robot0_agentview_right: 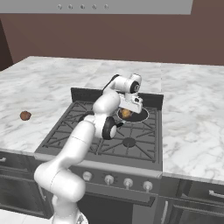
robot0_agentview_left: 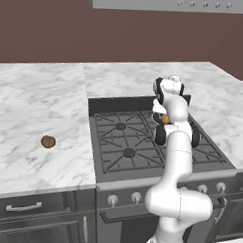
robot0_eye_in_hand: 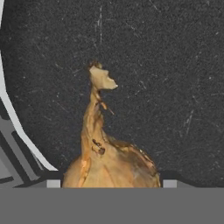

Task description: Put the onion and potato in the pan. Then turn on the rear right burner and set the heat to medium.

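Left base view: the arm reaches forward over the stove (robot0_agentview_left: 142,139), wrist bent down; potato (robot0_agentview_left: 48,141) on the left counter (robot0_agentview_left: 34,104); right base view: gripper (robot0_agentview_right: 127,112) above the pan (robot0_agentview_right: 141,116); hand view: fingers clamped on the onion (robot0_eye_in_hand: 109,166) over the pan's dark floor.

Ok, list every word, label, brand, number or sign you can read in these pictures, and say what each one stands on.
None can be read.
Stove knobs: plain, no marks visible.
Hood buttons: plain round dots, no lettering.
Pan, onion, potato, counter: no text.
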Controlling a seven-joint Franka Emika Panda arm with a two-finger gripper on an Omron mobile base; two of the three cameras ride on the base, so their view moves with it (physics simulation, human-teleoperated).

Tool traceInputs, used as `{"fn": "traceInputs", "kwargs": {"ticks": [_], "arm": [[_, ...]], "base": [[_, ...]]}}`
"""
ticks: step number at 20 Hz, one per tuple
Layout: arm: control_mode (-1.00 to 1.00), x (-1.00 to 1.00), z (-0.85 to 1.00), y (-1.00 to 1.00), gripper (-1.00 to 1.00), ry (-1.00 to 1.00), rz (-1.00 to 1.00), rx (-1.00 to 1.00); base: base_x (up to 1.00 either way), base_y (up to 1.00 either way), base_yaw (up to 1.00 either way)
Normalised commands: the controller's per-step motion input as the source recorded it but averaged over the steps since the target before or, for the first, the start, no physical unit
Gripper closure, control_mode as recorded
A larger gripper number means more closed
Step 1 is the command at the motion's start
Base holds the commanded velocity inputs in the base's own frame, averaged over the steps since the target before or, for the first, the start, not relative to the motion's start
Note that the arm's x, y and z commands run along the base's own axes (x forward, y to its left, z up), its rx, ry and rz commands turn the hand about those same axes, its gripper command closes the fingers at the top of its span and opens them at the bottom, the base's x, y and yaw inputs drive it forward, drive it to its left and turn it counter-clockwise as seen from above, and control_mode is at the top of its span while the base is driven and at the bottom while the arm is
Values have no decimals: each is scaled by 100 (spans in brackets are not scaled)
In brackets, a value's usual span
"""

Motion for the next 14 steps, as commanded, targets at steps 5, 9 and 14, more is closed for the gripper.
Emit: {"fn": "traceInputs", "kwargs": {"ticks": [5, 9, 14], "arm": [[-100, 0, 0, 0, -100, 0, 0, 0], [-100, 0, 0, 0, -100, 0, 0, 0], [-100, 6, 0, 0, -100, 0, 0, 0]], "base": [[0, 0, 0], [0, 0, 0], [0, 0, 0]]}}
